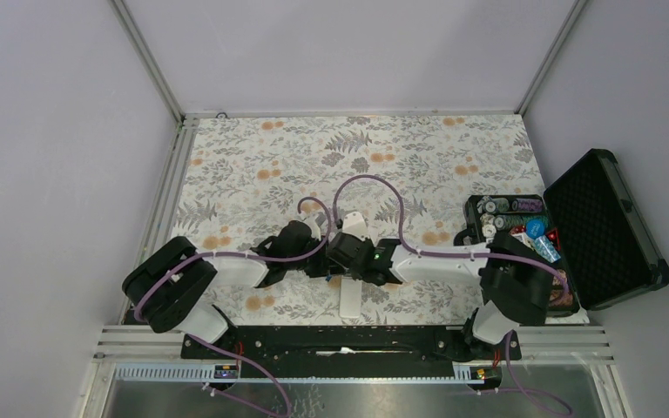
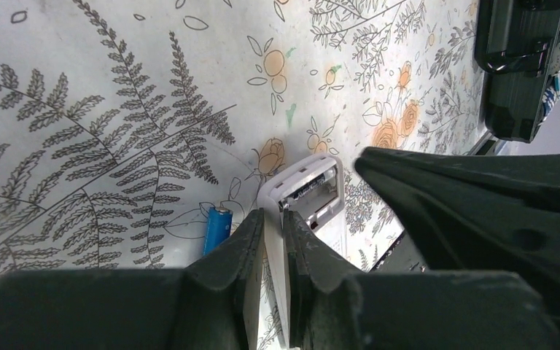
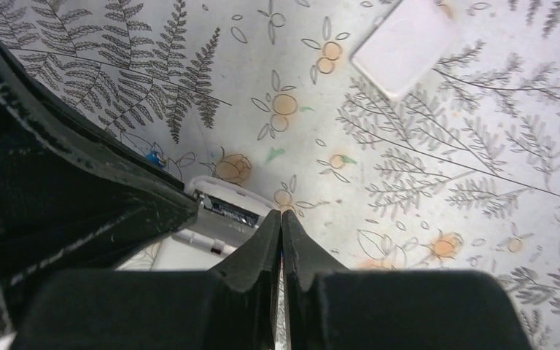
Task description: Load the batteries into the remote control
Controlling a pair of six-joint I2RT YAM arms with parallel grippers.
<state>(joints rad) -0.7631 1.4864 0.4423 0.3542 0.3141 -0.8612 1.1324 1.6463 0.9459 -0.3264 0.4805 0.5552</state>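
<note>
Count on the bench (image 1: 488, 148)

Two arms: left arm (image 1: 226, 266) and right arm (image 1: 440, 261), each with one claw, so two claws: left claw (image 2: 273, 219), right claw (image 3: 281, 214). One remote (image 2: 330, 230). One loose white lid (image 3: 405, 45). One battery (image 2: 217, 227) lies loose; a second seems to sit in the remote's open bay, hard to tell. One open black case (image 1: 605, 231), its chips too small to count.

Top external: looked steeply down from above and behind both arms, distant, whole table (image 1: 253, 165) in frame | Left wrist: sat close behind left gripper (image 2: 273, 217), faced out past its fingertips | Right wrist: likewise behind right gripper (image 3: 281, 216) | Shared: remote control (image 2: 313, 191) just ahead of both grippers
</note>
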